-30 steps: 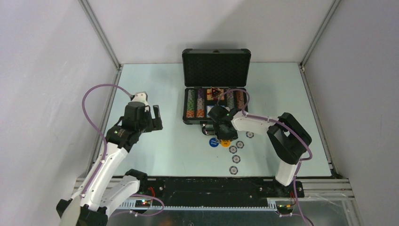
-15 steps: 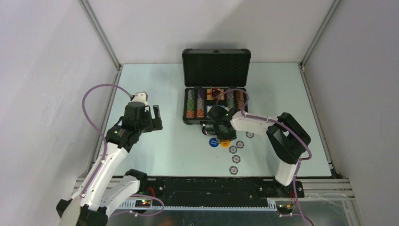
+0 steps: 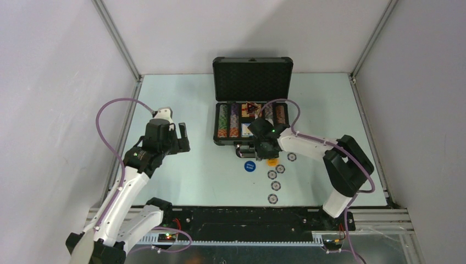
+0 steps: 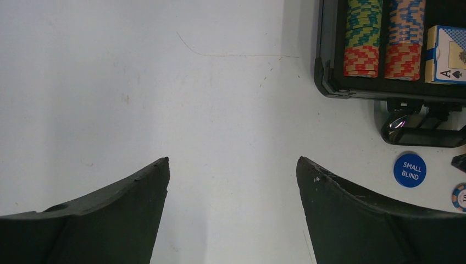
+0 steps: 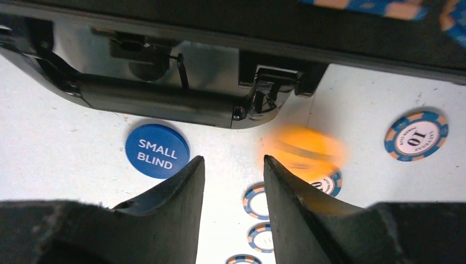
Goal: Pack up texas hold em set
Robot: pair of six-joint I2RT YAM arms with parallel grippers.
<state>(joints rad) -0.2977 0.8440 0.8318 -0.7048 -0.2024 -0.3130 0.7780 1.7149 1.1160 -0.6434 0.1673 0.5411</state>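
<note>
Pale green table [image 3: 187,99] carries the open dark briefcase [image 3: 252,80] at its far middle, lid upright, with striped chip rows [image 4: 384,38] and a card box [image 4: 446,55] showing an ace of spades in the tray.

The left gripper [image 4: 232,165] hangs over bare table well left of the case, its fingers spread wide with nothing between them.

The right gripper [image 5: 231,162] is just in front of the case's black handle [image 5: 159,102], fingers a narrow gap apart and holding nothing.

The orange button [image 5: 305,151] shows as a blur just outside the right-hand finger, not between the two. Whether it touches the table cannot be told.

The blue "SMALL BLIND" button [image 5: 157,150] lies flat on the other side, beside the left-hand finger.

Loose chips [image 3: 273,174] lie on the table nearer the arm bases, one marked 10 [image 5: 416,136] off to the right.
</note>
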